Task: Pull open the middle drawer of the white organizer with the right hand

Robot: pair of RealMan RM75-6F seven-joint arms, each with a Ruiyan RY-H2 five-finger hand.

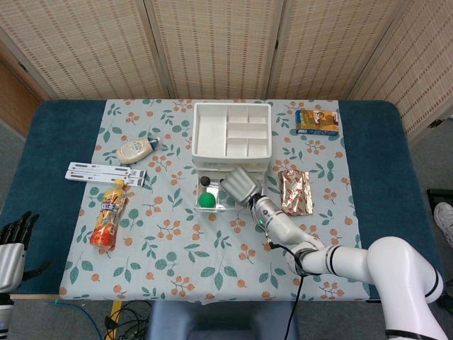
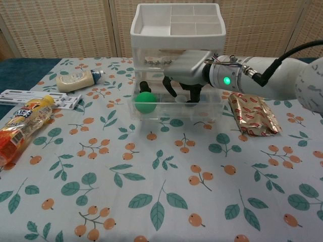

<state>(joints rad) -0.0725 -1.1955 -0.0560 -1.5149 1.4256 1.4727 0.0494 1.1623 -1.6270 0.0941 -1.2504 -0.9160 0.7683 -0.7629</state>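
Observation:
The white organizer [image 1: 231, 131] [image 2: 176, 22] stands at the table's middle back, with a divided tray on top. Its clear middle drawer [image 2: 151, 59] sits flush in the front. The bottom drawer [image 2: 171, 113] is pulled out and holds a green ball [image 2: 145, 101] [image 1: 207, 200] and a small black item. My right hand [image 2: 185, 70] [image 1: 241, 185] hovers over that open drawer, right against the organizer's front at middle-drawer height. Its fingers hang curved downward and hold nothing. Whether they touch the middle drawer is hidden. My left hand [image 1: 13, 237] hangs off the table's near left corner, fingers spread.
A mayonnaise bottle [image 1: 136, 150] and toothbrush packs [image 1: 106, 173] lie left of the organizer. An orange drink bottle [image 1: 108, 214] lies near the left front. A foil snack packet [image 1: 295, 191] lies right of the open drawer, a small box [image 1: 317, 121] at the back right.

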